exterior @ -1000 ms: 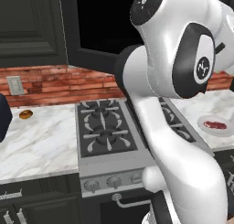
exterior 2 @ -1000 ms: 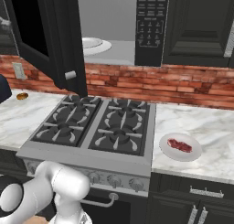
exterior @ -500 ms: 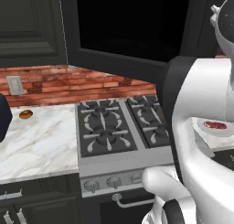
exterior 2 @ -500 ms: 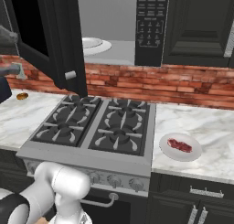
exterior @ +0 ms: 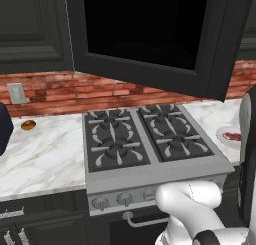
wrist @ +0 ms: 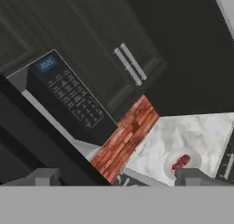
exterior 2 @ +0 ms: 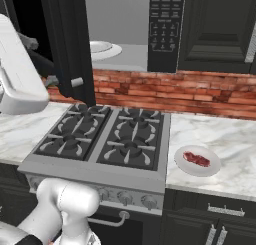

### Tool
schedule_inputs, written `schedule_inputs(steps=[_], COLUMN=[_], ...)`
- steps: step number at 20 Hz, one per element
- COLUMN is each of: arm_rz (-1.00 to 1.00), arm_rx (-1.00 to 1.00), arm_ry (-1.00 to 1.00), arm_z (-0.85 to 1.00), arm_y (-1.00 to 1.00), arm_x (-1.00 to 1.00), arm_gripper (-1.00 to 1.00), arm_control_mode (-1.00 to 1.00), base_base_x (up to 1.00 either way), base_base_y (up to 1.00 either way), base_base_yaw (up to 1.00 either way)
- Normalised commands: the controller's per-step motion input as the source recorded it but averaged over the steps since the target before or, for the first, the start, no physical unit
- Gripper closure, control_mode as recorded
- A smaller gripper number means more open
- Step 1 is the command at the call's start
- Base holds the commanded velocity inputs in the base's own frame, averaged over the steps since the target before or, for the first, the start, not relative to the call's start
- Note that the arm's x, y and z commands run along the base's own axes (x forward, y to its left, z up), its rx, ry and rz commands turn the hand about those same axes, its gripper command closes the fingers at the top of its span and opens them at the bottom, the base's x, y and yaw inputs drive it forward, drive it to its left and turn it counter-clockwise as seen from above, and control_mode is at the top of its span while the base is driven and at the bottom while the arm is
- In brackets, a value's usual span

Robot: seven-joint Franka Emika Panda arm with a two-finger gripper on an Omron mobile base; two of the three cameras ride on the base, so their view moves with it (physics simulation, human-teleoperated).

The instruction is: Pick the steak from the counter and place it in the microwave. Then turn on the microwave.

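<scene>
Steak (exterior 2: 196,159) lies on a small white plate (exterior 2: 210,168) on the counter (exterior 2: 235,144), just right of the stovetop (exterior 2: 107,144), with bare marble around it. Above, the microwave (exterior 2: 165,29) stands with its door (exterior 2: 67,44) swung wide, jutting out over the burners; its pale interior and round plate (exterior 2: 102,50) are exposed. The gripper (wrist: 116,177) hangs well away from the meat, tilted, its fingertips (wrist: 43,176) spread wide with nothing between them, touching nothing.
</scene>
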Motion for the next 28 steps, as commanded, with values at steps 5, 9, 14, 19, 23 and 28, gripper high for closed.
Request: schedule_inputs(steps=[5,9,14,19,23,28], arm_rz=[0.24,0.25,0.23,0.19,0.13,0.09], arm_rx=[0.12,0.25,0.29,0.27,0.11,0.01], arm_ry=[-0.09,-0.1,-0.17,-0.17,-0.08,-0.04], arm_z=[-0.1,-0.05,-0.01,-0.03,-0.04,-0.04], arm_y=[-0.29,-0.19,-0.14,-0.08,-0.06,-0.16], arm_x=[0.18,0.33,0.19,0.28,0.28,0.26], arm_gripper=[-1.0,-1.0,-1.0,-1.0,-1.0,-1.0], arm_control_mode=[-1.0,-1.0,-1.0,-1.0,-1.0,-1.0], base_base_x=[0.0,0.0,0.0,0.0,0.0,0.0], base_base_y=[0.0,0.0,0.0,0.0,0.0,0.0], base_base_yaw=[0.0,0.0,0.0,0.0,0.0,0.0])
